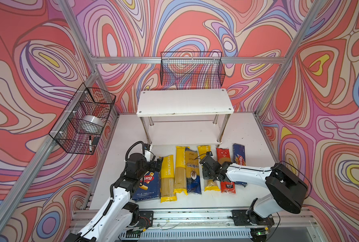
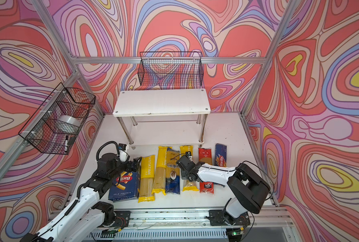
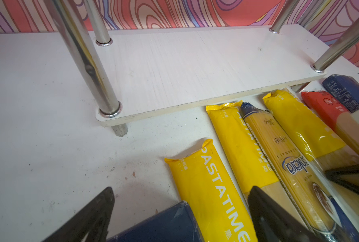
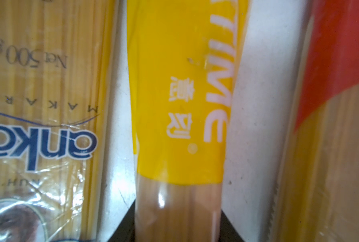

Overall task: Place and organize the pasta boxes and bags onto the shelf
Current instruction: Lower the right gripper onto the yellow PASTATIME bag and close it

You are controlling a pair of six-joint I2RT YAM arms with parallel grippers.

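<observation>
Both top views show you the whole bench (image 1: 243,130) from above; wrist views sit close to the shelf (image 3: 195,62) and a yellow bag (image 4: 174,115).

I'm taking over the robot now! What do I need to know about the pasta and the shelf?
Left gripper: open, above a corner of the wide box.
Right gripper: shut on the yellow bag, which lies flat on the table.
In a row in front of the shelf: wide box, two other yellow bags, blue bag, gripped yellow bag, red bag, narrow box.
Done: nothing is on the shelf yet.
Left: all seven packs.
</observation>
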